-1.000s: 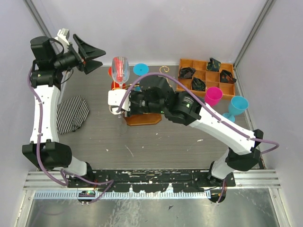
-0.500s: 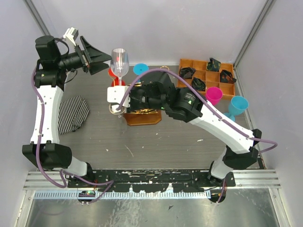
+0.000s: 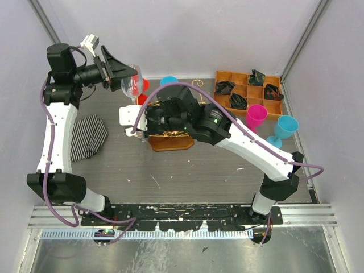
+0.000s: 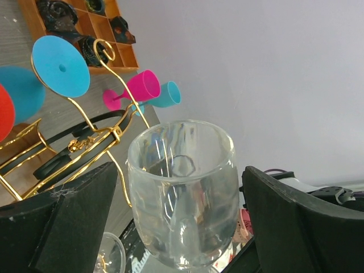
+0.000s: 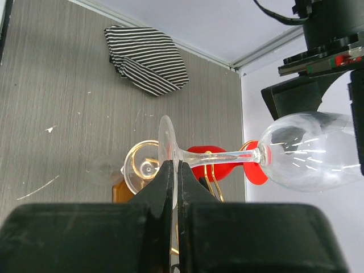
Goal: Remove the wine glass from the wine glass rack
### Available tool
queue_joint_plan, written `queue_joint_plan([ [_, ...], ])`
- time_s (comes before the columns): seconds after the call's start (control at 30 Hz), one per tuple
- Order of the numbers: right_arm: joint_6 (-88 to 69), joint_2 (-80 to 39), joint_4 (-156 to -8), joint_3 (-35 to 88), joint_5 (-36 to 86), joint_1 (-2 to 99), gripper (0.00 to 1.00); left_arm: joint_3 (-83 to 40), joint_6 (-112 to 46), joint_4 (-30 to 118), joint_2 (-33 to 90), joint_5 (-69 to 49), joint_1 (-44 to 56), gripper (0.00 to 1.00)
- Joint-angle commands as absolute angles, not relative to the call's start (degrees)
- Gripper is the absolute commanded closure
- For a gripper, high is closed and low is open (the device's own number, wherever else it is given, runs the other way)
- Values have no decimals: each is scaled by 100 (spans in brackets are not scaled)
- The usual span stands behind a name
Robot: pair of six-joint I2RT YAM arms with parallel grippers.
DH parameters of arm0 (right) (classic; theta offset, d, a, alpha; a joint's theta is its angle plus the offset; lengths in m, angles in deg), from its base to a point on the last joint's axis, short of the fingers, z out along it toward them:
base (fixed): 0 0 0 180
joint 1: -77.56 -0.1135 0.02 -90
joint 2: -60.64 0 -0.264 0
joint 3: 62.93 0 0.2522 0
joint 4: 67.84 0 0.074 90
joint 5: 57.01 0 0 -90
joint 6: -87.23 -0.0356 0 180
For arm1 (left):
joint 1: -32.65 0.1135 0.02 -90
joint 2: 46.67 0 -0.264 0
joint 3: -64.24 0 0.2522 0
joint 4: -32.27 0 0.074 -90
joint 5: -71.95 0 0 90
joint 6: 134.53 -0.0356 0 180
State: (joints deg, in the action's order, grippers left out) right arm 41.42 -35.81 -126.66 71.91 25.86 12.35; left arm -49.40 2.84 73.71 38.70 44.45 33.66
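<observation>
A clear wine glass (image 3: 132,86) lies nearly level in the air, left of the gold wire rack (image 3: 170,141) on its brown wooden base. My right gripper (image 3: 135,126) is shut on the glass's foot (image 5: 166,145); the stem runs right to the bowl (image 5: 310,151). In its own view the right gripper (image 5: 176,166) pinches the foot edge-on. My left gripper (image 3: 128,76) is open, and the bowl (image 4: 182,193) sits between its black fingers (image 4: 62,227) with gaps on both sides. The rack (image 4: 85,136) still carries another clear glass (image 5: 142,168).
Red (image 3: 142,85) and blue (image 3: 169,83) glass feet hang on the rack. An orange compartmented tray (image 3: 248,91) stands at the back right, with a pink glass (image 3: 256,115) and a blue glass (image 3: 284,128) beside it. A striped cloth (image 3: 86,136) lies at the left.
My right gripper has carried the glass left, away from the rack, and tipped it over towards the left gripper. The left gripper has swung right, so the bowl now lies between its fingers.
</observation>
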Motion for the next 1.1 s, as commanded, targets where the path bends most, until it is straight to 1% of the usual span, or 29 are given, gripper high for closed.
queue_joint_plan([
  [0.0,4133,-3516,-12077,7596,2460,1199,99,-5000,188,7576,3762,4667,3317,5],
  [0.1,4114,-3508,-12065,7567,2399,1199,99,-4921,247,7547,3787,4753,3314,11],
  [0.13,4111,-3514,-12070,7568,2421,1197,99,-4900,271,7524,3808,4772,3309,18],
  [0.23,4103,-3496,-12095,7551,2447,1199,99,-4875,288,7541,3870,4818,3315,29],
  [0.37,4078,-3385,-12041,7405,2525,1197,99,-4902,218,7524,3909,4872,3326,35],
  [0.5,3941,-3219,-11721,7114,2938,1199,98,-5033,205,7539,3990,4835,3560,41],
  [0.53,3891,-3179,-11591,7038,3044,1199,93,-5060,248,7537,4017,4792,3662,42],
  [0.57,3883,-3140,-11538,6993,3130,1199,82,-5086,275,7535,4043,4762,3780,43],
  [0.6,3864,-3104,-11487,6946,3220,1195,69,-5101,309,7512,4074,4734,3908,44],
  [0.63,3841,-3058,-11453,6914,3291,1199,59,-5124,340,7494,4109,4715,4032,45],
  [0.7,3793,-2939,-11391,6843,3456,1200,44,-5209,358,7531,4214,4588,4364,46],
  [0.73,3777,-2858,-11331,6780,3556,1199,39,-5264,355,7542,4282,4536,4483,46],
  [0.83,3775,-2609,-11130,6537,3754,1248,32,-5595,326,7619,4565,4288,4747,48],
  [0.93,3644,-2422,-10986,6422,3754,1406,29,-6044,212,7753,4955,3901,4865,49],
  [1.07,3291,-2214,-10839,6256,3517,1810,29,-6819,-608,8501,5472,2778,4893,50],
])
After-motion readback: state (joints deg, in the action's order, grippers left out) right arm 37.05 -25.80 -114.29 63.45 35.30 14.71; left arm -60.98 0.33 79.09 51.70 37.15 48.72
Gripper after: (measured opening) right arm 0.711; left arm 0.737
